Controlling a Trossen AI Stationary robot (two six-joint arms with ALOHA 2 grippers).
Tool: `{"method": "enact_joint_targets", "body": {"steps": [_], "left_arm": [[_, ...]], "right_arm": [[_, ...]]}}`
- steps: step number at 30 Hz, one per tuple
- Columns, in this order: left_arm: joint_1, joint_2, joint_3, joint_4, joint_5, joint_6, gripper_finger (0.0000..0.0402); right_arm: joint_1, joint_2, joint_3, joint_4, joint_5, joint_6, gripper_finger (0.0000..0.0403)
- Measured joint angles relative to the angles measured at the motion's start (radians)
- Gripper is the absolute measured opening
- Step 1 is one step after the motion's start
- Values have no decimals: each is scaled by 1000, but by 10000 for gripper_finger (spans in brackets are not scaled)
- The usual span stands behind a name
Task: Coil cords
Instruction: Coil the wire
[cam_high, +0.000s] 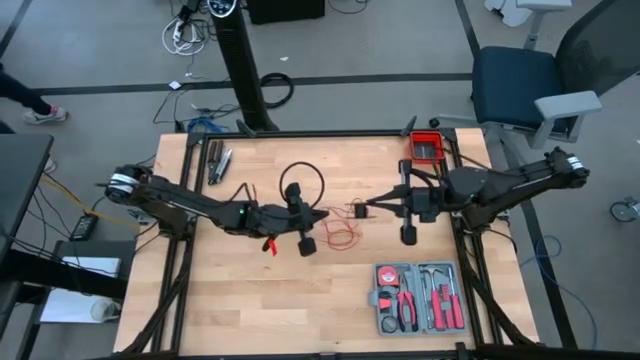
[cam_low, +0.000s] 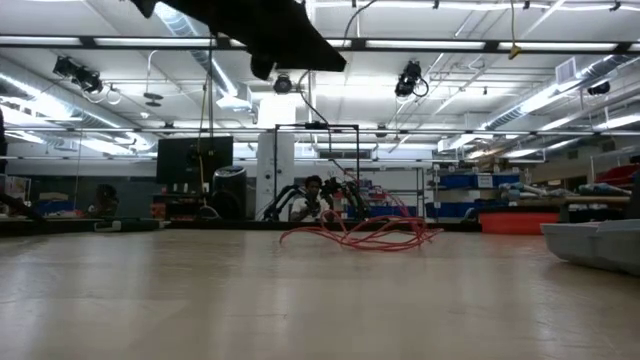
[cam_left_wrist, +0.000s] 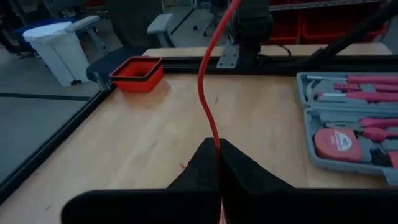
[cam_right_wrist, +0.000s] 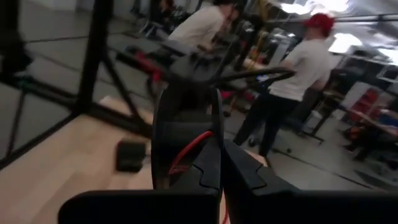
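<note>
Grey tool case (cam_high: 418, 297) of red-handled tools lay open at the wooden table's (cam_high: 230, 300) near right corner; red bin (cam_high: 427, 148) sat at the far right edge; blue chair (cam_high: 520, 85) stood beyond; two people (cam_right_wrist: 292, 74) stood in the room

**No readable text in any view**

We find no words, labels, brand names, numbers or signs that can be read. The grey tool case (cam_high: 417, 297) and the measuring tape (cam_left_wrist: 337, 144) inside it carry no legible markings. The red bin (cam_high: 427, 149) at the table's (cam_high: 250, 300) far corner is plain. In the low view, the room's shelves and a dark screen (cam_low: 195, 160) are too small and dim to read.
</note>
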Motion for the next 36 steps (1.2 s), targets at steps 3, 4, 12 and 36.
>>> {"method": "enact_joint_targets", "body": {"steps": [3,4,12,36], "left_arm": [[0,-36,0,-39,8,0,1],[0,-48,0,-44,13,0,1],[-2,-104,-1,-21,147,25,1],[-14,-105,-2,7,258,26,0]], "right_arm": [[1,-60,0,-71,-80,22,1],[3,-79,0,-80,-119,37,1],[13,-201,0,-225,-505,53,1],[11,-172,0,-231,-422,40,1]]}}
